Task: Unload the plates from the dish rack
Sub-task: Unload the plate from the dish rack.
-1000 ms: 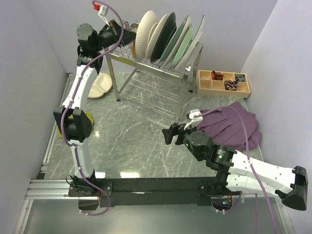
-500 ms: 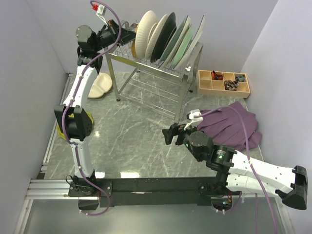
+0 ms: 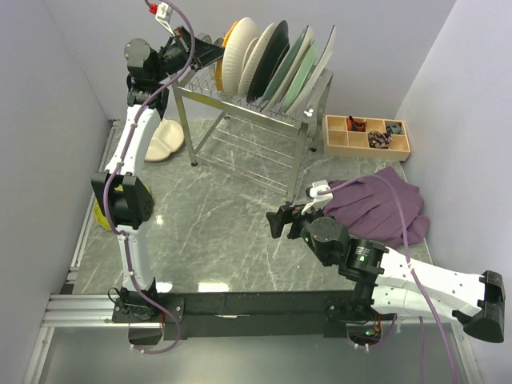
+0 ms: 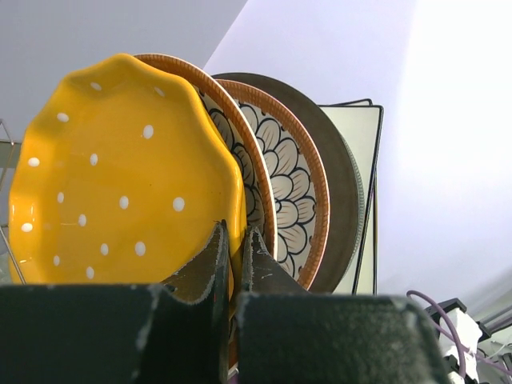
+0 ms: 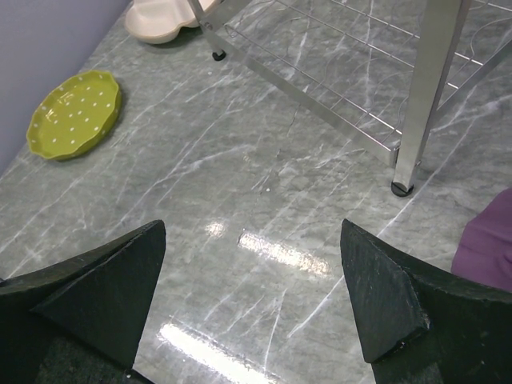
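L gripper is pinching the orange-yellow dotted plate by its lower rim — plate's standing on edge at the dish rack left end, rising above the fingers. R gripper is hanging spread wide, well apart from rack.

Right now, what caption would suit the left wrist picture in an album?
Left pincer shut on the rim of a yellow dotted plate, patterned plates standing behind it.

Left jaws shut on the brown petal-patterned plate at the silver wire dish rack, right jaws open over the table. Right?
No: left wrist view shows the left jaws shut on the orange-yellow scalloped dotted plate, with the brown petal-patterned plate behind it. Rest holds: at the silver wire dish rack, right jaws open over the grey marble table.
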Tool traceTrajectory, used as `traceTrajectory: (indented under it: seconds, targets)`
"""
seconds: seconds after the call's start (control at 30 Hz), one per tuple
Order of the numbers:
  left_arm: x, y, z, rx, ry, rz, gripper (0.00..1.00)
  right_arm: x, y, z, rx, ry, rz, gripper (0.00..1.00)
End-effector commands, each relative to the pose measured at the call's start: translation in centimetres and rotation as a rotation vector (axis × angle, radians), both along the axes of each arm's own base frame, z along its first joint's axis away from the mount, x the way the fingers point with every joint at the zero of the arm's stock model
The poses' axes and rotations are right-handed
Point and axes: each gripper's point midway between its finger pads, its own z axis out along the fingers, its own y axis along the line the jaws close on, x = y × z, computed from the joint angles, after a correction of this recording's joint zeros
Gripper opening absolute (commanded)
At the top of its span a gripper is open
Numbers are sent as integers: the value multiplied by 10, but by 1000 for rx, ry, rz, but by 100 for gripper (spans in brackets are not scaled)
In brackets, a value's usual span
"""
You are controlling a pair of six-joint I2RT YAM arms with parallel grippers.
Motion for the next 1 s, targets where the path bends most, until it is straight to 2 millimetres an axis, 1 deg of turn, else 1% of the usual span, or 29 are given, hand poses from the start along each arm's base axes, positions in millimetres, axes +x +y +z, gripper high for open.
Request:
traceTrajectory:
  seconds: [0.0, 0.23, 0.43, 0.57, 0.77, 0.97]
  targets:
    - [-54, 3, 84, -77, -289, 3, 1, 3, 1, 30, 49, -43, -23, 95]
    - [-62, 8, 91, -105, -299, 8, 1, 1, 1, 32, 46, -49, -25, 95]
    - [-64, 17, 103, -126, -308, 39, 1, 1, 3, 32, 36, -51, -25, 95]
    - [-70, 22, 112, -152, -322, 33, 1, 0, 5, 33, 34, -54, -21, 95]
    - [-77, 24, 117, -191, -320, 14, 1, 0, 6, 30, 16, -56, -29, 95]
    - [-78, 27, 115, -191, -321, 32, 1, -1, 8, 30, 7, -56, -26, 95]
